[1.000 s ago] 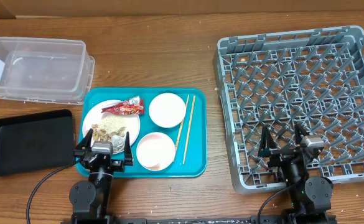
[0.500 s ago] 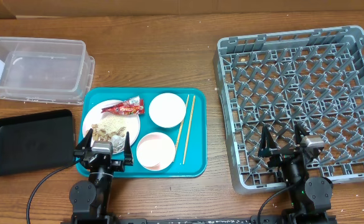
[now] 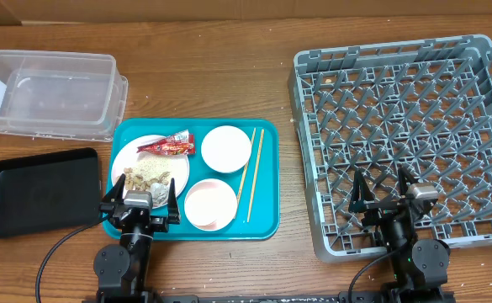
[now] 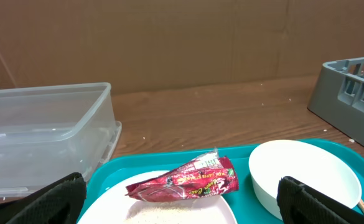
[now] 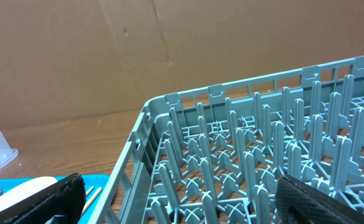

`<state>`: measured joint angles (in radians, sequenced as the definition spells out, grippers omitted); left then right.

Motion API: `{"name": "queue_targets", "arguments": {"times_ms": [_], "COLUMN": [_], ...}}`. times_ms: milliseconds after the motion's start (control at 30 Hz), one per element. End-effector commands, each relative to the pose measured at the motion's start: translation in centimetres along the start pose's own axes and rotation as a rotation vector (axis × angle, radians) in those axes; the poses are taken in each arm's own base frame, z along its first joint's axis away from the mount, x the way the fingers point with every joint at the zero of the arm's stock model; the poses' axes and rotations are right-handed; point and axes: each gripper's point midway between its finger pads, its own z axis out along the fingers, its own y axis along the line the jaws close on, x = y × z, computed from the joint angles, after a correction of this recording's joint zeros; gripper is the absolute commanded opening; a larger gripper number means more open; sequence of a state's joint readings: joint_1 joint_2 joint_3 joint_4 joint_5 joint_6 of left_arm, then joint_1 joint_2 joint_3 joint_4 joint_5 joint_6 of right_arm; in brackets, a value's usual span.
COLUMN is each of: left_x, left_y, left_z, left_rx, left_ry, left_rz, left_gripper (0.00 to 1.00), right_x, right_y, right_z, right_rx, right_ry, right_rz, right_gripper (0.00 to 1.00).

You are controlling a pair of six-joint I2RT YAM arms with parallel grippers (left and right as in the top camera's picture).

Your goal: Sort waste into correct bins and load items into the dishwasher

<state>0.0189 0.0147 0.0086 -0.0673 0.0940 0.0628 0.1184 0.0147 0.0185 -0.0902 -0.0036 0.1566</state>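
Round white plate point(image 3: 126, 156) sits on the left half of the teal tray point(image 3: 267, 206), with white rice point(image 3: 153, 167) and beige nut-like scraps point(image 3: 135, 177) piled on it. The red sauce packet point(image 3: 172, 145) lies across the plate's far rim. Two white bowls share the tray: one point(image 3: 226, 147) at the far side just right of the packet, one point(image 3: 210, 203) at the near side. Both look empty. The wooden chopsticks point(image 3: 251, 172) lie lengthwise along the tray's right side, just beside the bowls.

The clear tub point(image 3: 56, 94) is on the wooden table point(image 3: 229, 76) at far left. The black tray point(image 3: 39, 189) is nearer, left of the teal tray, and neither has anything in it. The grey dish rack point(image 3: 380, 52) is on the right, a narrow gap from the tray, with no dishes loaded.

Left gripper point(image 3: 142, 195) hovers over the plate's near edge — fingers spread wide, gripping nothing. Right gripper point(image 3: 380, 189) is over the rack's near-left part — fingers also wide apart, nothing between them.
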Motion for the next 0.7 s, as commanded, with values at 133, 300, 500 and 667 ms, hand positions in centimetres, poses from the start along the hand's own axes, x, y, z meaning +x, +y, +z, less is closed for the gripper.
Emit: {"name": "queue_targets", "arguments": {"times_ms": [133, 300, 500, 667], "left_x": [-0.05, -0.05, -0.05, -0.06], "left_y": [-0.4, -0.39, -0.4, -0.33], "left_z": [-0.03, -0.03, -0.03, -0.03], "left_rx": [0.02, 0.019, 0.02, 0.016], "left_ry": [-0.007, -0.007, -0.007, -0.008], "left_rz": [0.021, 0.021, 0.02, 0.021], "left_gripper": [1.0, 1.0, 1.0, 1.0], "right_x": [0.11, 0.11, 0.11, 0.13], "right_y": [0.08, 0.08, 0.08, 0.38], "right_z": [0.0, 0.0, 0.0, -0.01], "right_rx": [-0.008, -0.008, -0.008, -0.026], "right_ry": [-0.006, -0.006, -0.006, -0.004], "right_rz": [0.004, 0.004, 0.004, 0.004], "right_gripper": [1.0, 1.0, 1.0, 1.0]}}
